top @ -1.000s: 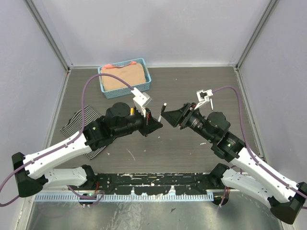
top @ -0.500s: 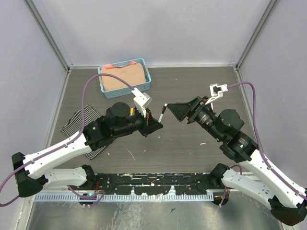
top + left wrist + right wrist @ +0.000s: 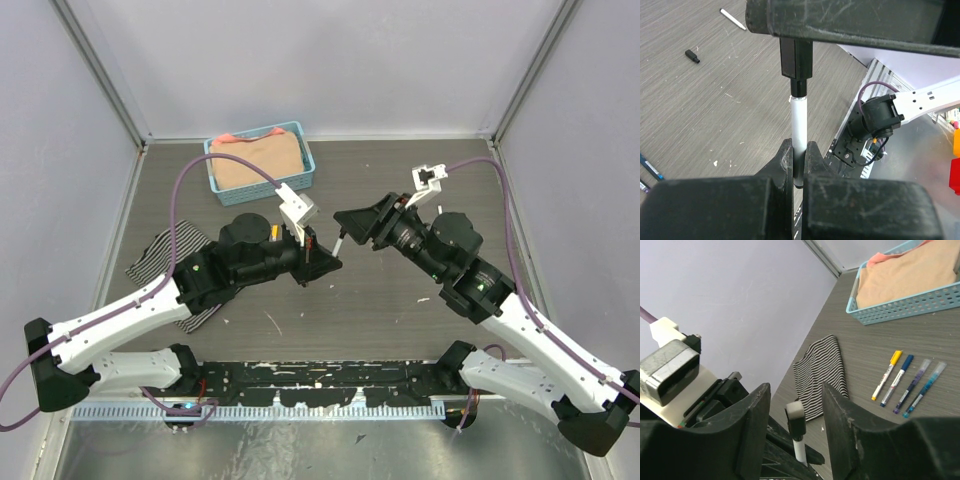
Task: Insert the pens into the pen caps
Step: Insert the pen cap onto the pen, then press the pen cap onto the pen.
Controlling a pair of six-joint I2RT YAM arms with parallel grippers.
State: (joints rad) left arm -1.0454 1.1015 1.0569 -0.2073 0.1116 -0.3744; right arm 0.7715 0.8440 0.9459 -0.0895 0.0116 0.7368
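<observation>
Left claw (image 3: 799, 152) pinches the thin white plastic pen (image 3: 798, 120); right claw (image 3: 795, 390) spread round its 12 o'clock end. We'd brace it, aligning axes before pushing.

White links (image 3: 110, 320), black joints (image 3: 245, 262) and claws (image 3: 325, 262), purple cables (image 3: 200, 175).

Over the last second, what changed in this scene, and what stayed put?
The right gripper backed off to the right, away from the pen, then swung back in. Its jaws now stand open around the pen's dark end. No grab or release is visible. The left gripper stayed shut on the pen. The blue basket and striped cloth kept their places.
</observation>
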